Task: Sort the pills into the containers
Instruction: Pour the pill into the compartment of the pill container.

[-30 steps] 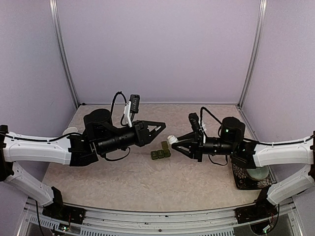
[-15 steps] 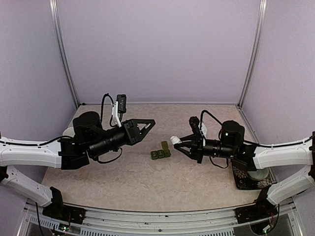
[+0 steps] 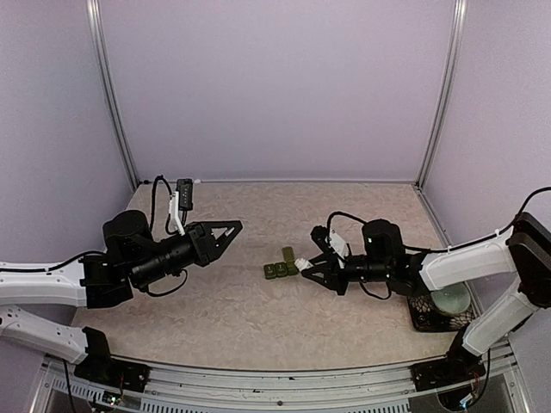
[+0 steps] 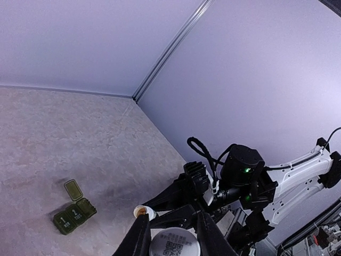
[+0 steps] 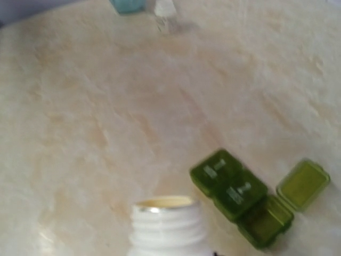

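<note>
The dark green pill-box strip [image 3: 280,268] lies mid-table with one end lid flipped open; it also shows in the left wrist view [image 4: 74,214] and the right wrist view [image 5: 234,191]. My right gripper [image 3: 308,269] is shut on an open white pill bottle [image 3: 300,261], tilted low, its mouth [image 5: 166,204] just right of the strip's open compartment [image 5: 266,221]. My left gripper [image 3: 231,231] hangs in the air left of the strip, shut on the white bottle cap [image 4: 171,246]. No loose pills show.
A black mesh basket [image 3: 424,317] holding a pale green bowl [image 3: 451,301] sits at the right edge. A light blue mug [image 5: 128,4] and a small clear item [image 5: 164,16] stand at the far side in the right wrist view. Purple walls enclose the table.
My left arm has drawn back to the left with the cap. My right gripper has dropped lower, bringing the bottle mouth up to the pill-box strip.
</note>
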